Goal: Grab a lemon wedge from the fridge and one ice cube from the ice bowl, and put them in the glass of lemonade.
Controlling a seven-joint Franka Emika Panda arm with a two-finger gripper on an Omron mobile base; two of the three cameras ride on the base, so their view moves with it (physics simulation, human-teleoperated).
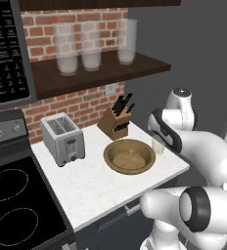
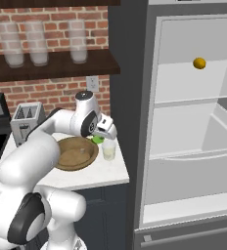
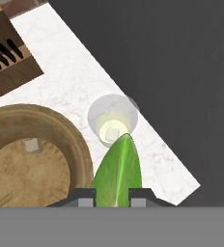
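Grip: your gripper (image 3: 112, 201) is pinched on the lemon wedge (image 3: 118, 169), its two dark tips pressed against the wedge's broad end so the pointed end leads.

Why it hangs there: you hold the wedge beside the glass of lemonade (image 3: 112, 120), tip aimed at the mouth, which looks like the set-up for a drop; the hand view suggests the tip overlaps the rim's near side rather than the centre, so judge that before letting go.

Glass: it stands at the counter's (image 1: 101, 188) edge on the fridge side, just beside the ice bowl (image 1: 129, 156) and apart from it.

Wedge, as it looks: a glossy green leaf-shaped sliver with a paler midline, narrower than the glass's mouth.

Inside the glass: you see pale yellow liquid and a small pale square, possibly an ice cube, though the view is too coarse to be sure.

Ice: one ice cube (image 3: 32, 145) lies on the bowl's floor, well off the rim.

Fridge: the fridge (image 2: 193, 122) stands open beside the counter's end, with a small orange-yellow ball (image 2: 199, 63) on its top shelf.
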